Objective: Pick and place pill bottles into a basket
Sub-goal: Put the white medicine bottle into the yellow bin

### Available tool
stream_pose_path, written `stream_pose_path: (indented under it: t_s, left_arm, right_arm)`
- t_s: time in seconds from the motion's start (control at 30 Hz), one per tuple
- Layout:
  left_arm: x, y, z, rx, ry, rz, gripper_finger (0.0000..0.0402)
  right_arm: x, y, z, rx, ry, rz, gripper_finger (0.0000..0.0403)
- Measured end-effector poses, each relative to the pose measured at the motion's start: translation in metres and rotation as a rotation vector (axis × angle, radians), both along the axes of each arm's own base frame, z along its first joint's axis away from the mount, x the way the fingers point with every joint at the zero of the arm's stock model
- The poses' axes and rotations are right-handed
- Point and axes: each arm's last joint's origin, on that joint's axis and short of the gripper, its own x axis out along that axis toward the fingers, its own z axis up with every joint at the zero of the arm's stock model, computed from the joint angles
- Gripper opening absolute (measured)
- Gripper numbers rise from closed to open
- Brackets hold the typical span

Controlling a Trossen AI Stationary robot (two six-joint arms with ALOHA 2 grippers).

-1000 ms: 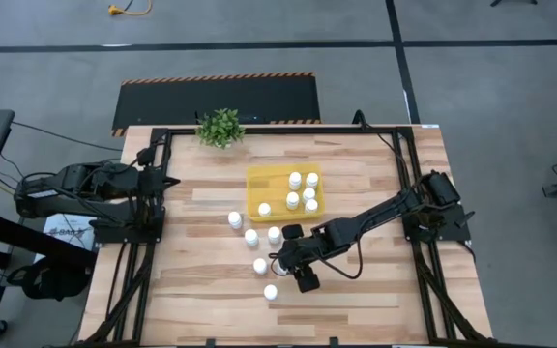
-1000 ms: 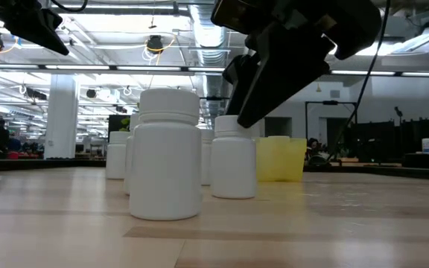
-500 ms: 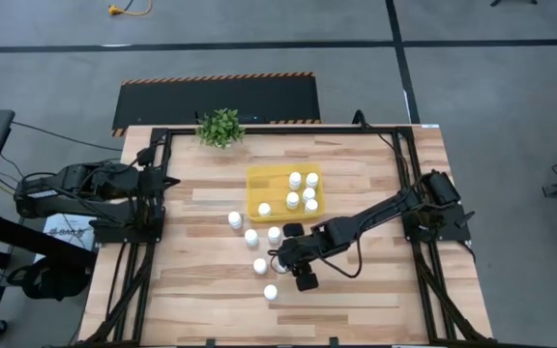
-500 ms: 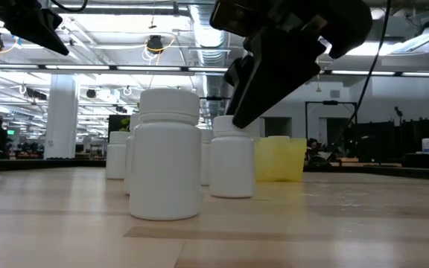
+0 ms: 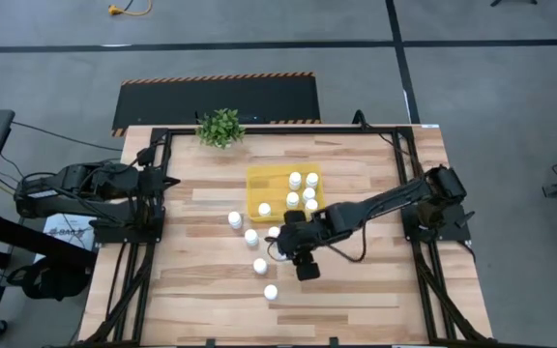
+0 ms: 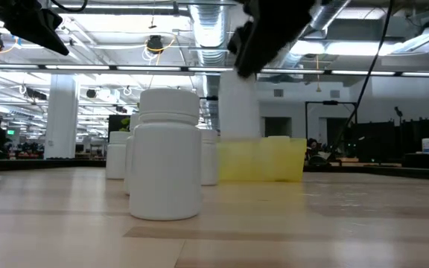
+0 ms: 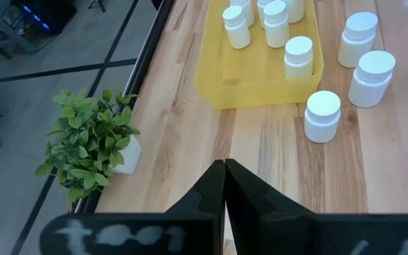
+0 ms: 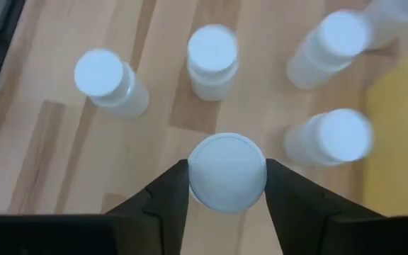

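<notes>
Nearest: small white cylindrical pill bottles (image 5: 270, 291) standing loose on the pale wooden table (image 5: 375, 290)
Right gripper (image 8: 227, 185): fingers clamped on one white round-capped bottle (image 8: 227, 173), lifted clear of the tabletop just near of the tray
Basket: shallow bright-yellow plastic tray (image 5: 259, 184) at mid-table, several bottles inside
Left gripper (image 7: 224, 185): fingers pressed together, empty, at the table's left edge
Far: small green leafy plant (image 5: 220, 127)

We see two dark, near-black arms built of jointed segments, with thin black cables looping along the right one. Each arm sits on a black base block bolted to the black frame rails. The left pincer (image 7: 224, 185) has flat, matte black fingers; the right pincer (image 8: 227, 185) has tapered ones.
</notes>
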Motion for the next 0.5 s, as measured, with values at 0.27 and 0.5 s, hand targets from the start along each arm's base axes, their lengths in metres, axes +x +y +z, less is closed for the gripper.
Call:
stream_pose_path:
  t_s: [0.27,0.5]
  left_arm:
    - [0.0,0.0,0.0,0.0,0.0,0.0,0.0]
    - [0.0,0.0,0.0,0.0,0.001,0.0,0.0]
  right_arm:
    - [-0.003,-0.031,0.056,-0.032,-0.05,-0.009,0.015]
    - [0.001,-0.067,0.088,-0.096,-0.111,-0.049,0.0161]
